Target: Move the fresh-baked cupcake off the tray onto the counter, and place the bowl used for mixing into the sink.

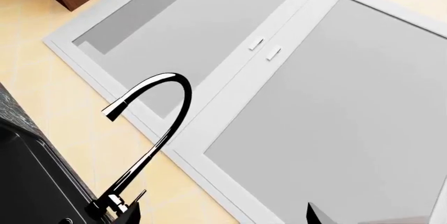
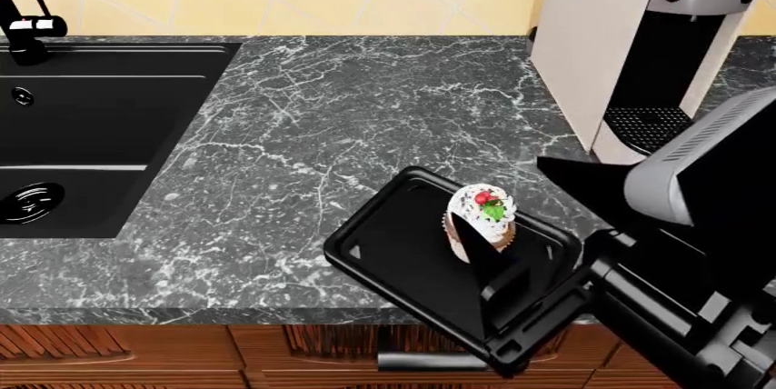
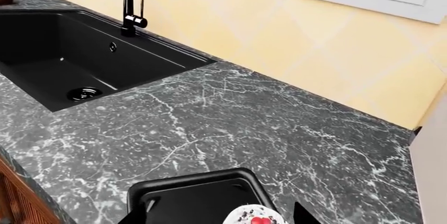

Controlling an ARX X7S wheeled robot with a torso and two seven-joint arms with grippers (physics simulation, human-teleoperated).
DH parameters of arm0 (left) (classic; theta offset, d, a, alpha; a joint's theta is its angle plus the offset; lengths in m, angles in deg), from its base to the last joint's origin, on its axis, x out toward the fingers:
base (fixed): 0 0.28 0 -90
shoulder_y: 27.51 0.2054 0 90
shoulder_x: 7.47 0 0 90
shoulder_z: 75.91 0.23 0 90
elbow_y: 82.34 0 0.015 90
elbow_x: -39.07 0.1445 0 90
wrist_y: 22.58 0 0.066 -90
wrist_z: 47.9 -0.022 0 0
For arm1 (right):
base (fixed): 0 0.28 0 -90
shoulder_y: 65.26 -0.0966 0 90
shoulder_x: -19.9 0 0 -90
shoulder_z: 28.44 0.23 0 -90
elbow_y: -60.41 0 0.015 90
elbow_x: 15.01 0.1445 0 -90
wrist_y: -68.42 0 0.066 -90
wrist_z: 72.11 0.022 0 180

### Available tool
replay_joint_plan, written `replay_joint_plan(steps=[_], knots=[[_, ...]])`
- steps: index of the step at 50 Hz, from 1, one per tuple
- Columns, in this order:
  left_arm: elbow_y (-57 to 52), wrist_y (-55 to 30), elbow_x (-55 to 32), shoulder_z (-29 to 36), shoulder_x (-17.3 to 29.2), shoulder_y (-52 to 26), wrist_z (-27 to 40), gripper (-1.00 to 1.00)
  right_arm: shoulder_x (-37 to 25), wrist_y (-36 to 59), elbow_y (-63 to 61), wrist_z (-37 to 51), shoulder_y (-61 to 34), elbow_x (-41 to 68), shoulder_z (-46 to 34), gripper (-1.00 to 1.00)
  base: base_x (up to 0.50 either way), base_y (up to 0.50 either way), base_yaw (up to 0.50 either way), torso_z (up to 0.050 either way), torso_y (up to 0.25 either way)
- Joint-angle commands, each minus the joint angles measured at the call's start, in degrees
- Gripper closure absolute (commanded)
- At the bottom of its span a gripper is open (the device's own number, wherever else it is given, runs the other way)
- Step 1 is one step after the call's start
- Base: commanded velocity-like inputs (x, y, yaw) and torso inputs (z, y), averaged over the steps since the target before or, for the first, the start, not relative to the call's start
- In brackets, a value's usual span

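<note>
Two jobs are waiting, and we are working on the first. In the left wrist view we are looking past the faucet [image 1: 150,130] at white wall cabinets [image 1: 279,93] behind it; the left claw's fingertips are showing at the bottom edge, wide apart, so it is open.

In the head view the cupcake [image 2: 482,222] is sitting on the tray [image 2: 388,253], right of the sink [image 2: 97,125]. Our right claw [image 2: 479,262] is closing in from the near side, fingers apart around the wrapper, though contact is hard to judge.

In the right wrist view the cupcake [image 3: 253,215] is lying between the fingertips [image 3: 304,214]. Next, we judge, comes squeezing gently, lifting, then setting it on the counter [image 3: 231,124]. The bowl is not clearly showing. No readable writing anywhere.
</note>
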Motion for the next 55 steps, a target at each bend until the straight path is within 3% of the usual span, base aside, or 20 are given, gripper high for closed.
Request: replay_joint_plan(steps=[1,32,55], knots=[[0.0,0.1,0.0,0.1,0.2,0.0,0.2,-1.00,1.1,2.0,0.8,-2.6,2.6,-3.4,1.6,-1.00,0.00,0.00,0.00,0.000,0.000],[0.3,0.4,0.8,1.0,0.1,-0.1,0.1,-1.00,3.6,5.8,1.9,-9.6,8.1,-13.1,4.8,-1.00,0.00,0.00,0.00,0.000,0.000],[0.4,0.6,1.1,1.5,0.2,0.0,0.1,-1.00,6.7,9.1,1.1,-22.2,12.9,-27.0,7.3,-1.00,0.00,0.00,0.00,0.000,0.000]])
